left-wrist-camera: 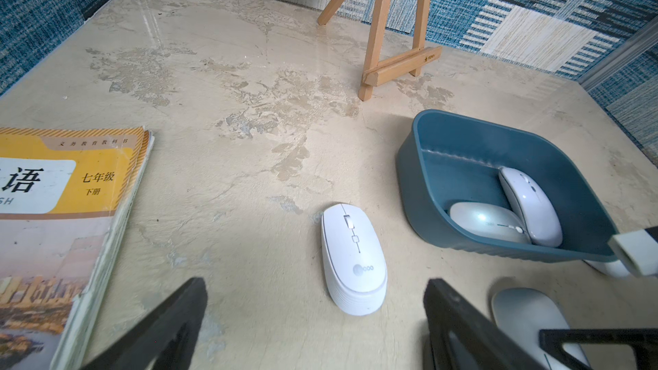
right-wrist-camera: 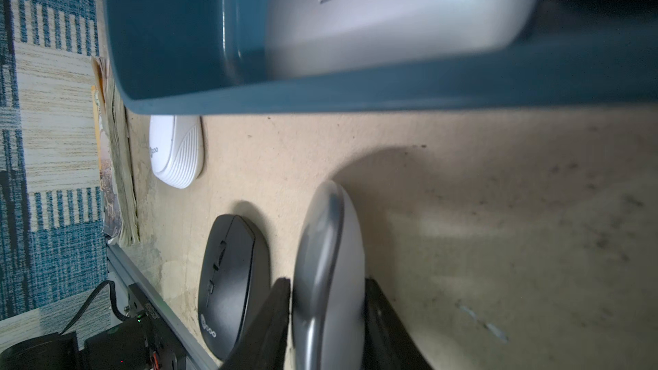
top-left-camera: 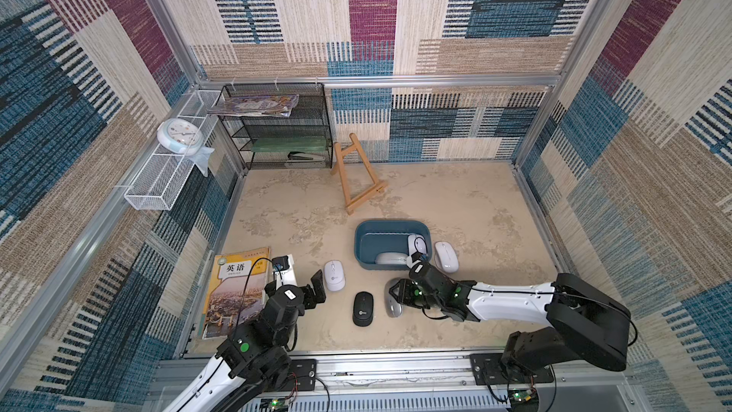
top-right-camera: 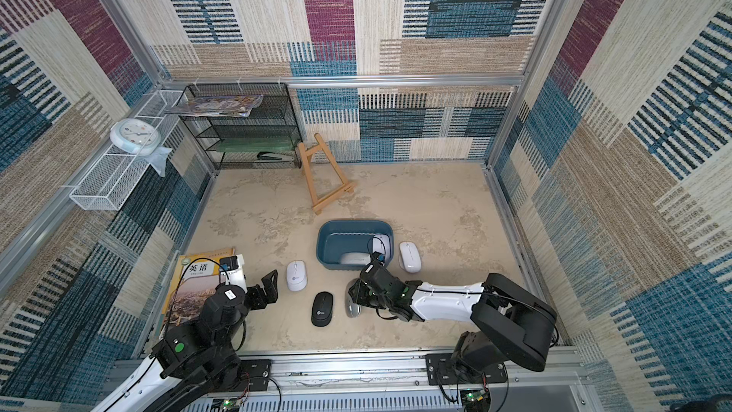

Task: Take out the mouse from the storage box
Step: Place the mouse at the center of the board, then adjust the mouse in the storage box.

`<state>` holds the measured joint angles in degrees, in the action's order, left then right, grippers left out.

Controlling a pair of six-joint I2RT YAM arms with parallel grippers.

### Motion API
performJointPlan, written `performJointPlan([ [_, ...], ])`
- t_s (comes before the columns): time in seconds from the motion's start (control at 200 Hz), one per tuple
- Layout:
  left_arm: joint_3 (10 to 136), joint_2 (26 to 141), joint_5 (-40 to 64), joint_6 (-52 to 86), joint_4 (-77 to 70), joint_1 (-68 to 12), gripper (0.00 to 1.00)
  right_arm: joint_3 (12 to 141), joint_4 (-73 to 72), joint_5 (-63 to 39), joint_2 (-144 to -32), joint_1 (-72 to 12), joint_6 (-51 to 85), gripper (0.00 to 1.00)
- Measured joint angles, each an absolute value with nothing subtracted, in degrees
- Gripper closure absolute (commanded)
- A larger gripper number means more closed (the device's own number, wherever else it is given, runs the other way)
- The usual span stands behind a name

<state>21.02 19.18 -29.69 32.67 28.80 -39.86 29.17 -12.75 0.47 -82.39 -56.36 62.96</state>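
Right claw (right-wrist-camera: 327,281) straddles the grey mouse (right-wrist-camera: 329,236), which lies on the table (top-left-camera: 475,212) just in front of the storage box (top-left-camera: 390,224) — pinching or merely flanking, I cannot tell. Left claw (left-wrist-camera: 315,282) gapes wide, empty. Inside the box, two more mice (left-wrist-camera: 527,204) lie touching.

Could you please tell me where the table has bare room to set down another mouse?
Widest bare patch: between rack, easel, book and box. Another lies behind the box, right of the easel. Crowded: before the box, where white mouse, black mouse and silver mouse lie close.
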Motion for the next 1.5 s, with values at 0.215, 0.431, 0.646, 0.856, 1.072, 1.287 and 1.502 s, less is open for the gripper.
performJointPlan([
  [0.215,21.02,20.34,-29.54,32.64,28.80,-39.86,0.01,28.27,-13.15,0.27,-81.12,-55.81,63.79,0.48],
  [0.431,21.02,20.88,-29.54,32.64,28.40,-39.86,0.01,29.39,-9.85,2.83,-79.07,-55.77,63.57,0.33],
  [0.646,21.74,22.81,-29.50,32.64,28.40,-39.86,0.01,31.92,-2.70,7.44,-76.34,-55.77,62.13,0.25],
  [0.856,25.34,28.36,-27.57,35.66,28.75,-39.86,0.01,37.06,7.57,15.62,-73.06,-55.77,56.25,0.24],
  [1.072,37.12,43.51,-21.12,38.54,29.17,-39.86,0.01,38.68,14.06,26.94,-68.58,-53.93,47.16,0.22],
  [1.287,47.57,58.13,-14.52,37.39,29.15,-39.86,0.01,38.76,15.09,34.41,-65.65,-50.48,38.92,0.20],
  [1.502,57.93,70.78,-10.17,35.09,30.15,-40.01,0.05,33.71,14.83,37.26,-58.33,-46.44,37.10,0.19],
])
